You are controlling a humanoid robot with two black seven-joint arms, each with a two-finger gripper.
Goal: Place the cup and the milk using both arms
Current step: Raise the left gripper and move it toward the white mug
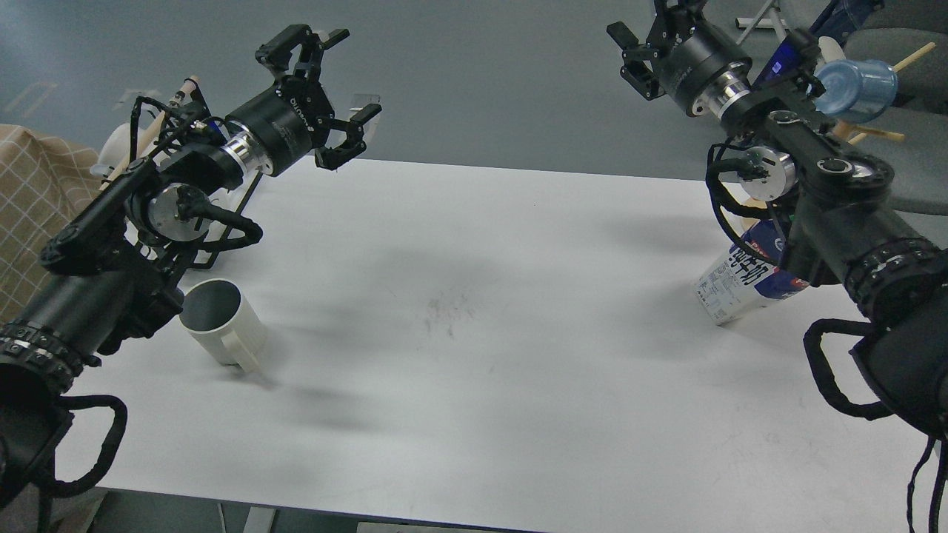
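The cup (222, 323), a cream-white mug with a dark grey inside, stands on the white table (474, 311) at the front left, its handle toward me. My left gripper (354, 74) is open and empty, raised above the table's far left edge, well beyond the cup. The milk (740, 285), a blue and white carton, stands at the right edge, its top hidden behind my right arm. My right gripper (643, 28) is high at the top right, open and empty, partly cut by the frame edge, far above the milk.
A black rack (215, 255) with white cups and wooden pegs stands behind my left arm. A blue cup (859, 81) hangs on a peg at the far right. A checkered cloth (29, 200) lies at the left. Grey floor lies beyond the table.
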